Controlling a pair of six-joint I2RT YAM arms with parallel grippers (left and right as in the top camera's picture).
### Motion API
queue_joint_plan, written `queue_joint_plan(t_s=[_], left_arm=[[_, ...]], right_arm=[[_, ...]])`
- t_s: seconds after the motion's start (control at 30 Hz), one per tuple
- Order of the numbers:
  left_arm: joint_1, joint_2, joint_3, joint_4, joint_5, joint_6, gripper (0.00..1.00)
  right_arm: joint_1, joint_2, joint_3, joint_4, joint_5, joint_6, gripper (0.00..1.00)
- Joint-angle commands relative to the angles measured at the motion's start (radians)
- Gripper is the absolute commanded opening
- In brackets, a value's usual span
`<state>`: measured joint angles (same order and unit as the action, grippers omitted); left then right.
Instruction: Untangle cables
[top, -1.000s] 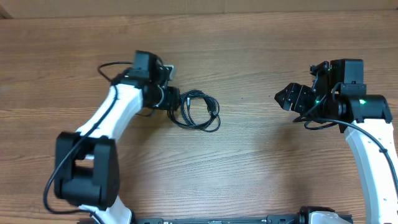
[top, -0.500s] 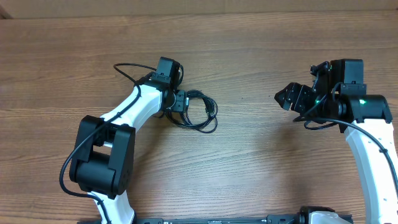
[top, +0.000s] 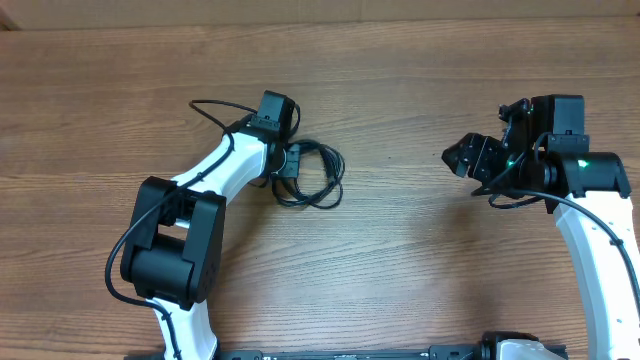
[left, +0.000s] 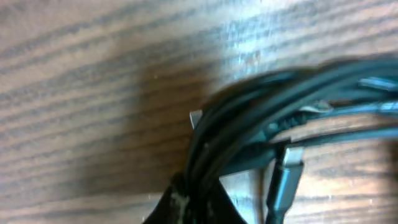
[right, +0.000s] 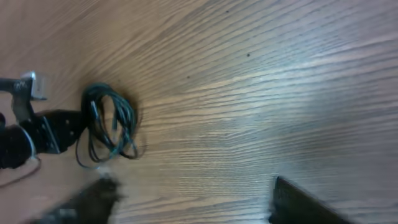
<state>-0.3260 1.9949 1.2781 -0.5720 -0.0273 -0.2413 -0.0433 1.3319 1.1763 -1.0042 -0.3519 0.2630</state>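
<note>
Close in, the left gripper (top: 288, 163) is clamped shut on the cables (left: 249, 118), pinching the dark bundle at the coil's 9 o'clock side. One silvery plug (left: 291, 160) lies just beside the fingers. The loops spread toward 3 o'clock on the wood table (top: 400, 270). The left arm's wire (top: 205, 105) arcs at 10 o'clock of the claw. Open wood runs on to the right gripper (top: 462, 157), well apart at 3 o'clock, jaws spread. The table's far edge (top: 400, 24) lies at 12 o'clock.

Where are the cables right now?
Overhead view: the cables lie coiled left of centre, their left edge pinched between the fingers of the left gripper.
</note>
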Motion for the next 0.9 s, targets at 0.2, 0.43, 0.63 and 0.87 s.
queue_joint_plan(t_s=[0.2, 0.43, 0.63, 0.87], left_arm=[[0.043, -0.251, 0.105, -0.055, 0.396, 0.058, 0.04], [0.080, -0.369, 0.129, -0.058, 0.658, 0.103, 0.04], [0.085, -0.367, 0.129, -0.085, 0.643, 0.095, 0.04], [0.084, -0.366, 0.129, -0.115, 0.660, 0.095, 0.04]], right_arm=[[0.079, -0.024, 0.024, 0.243, -0.311, 0.087, 0.63], [0.251, 0.004, 0.024, 0.356, -0.289, 0.217, 0.63], [0.280, 0.037, 0.024, 0.385, -0.199, 0.272, 0.63], [0.343, 0.068, 0.024, 0.459, -0.181, 0.318, 0.59]])
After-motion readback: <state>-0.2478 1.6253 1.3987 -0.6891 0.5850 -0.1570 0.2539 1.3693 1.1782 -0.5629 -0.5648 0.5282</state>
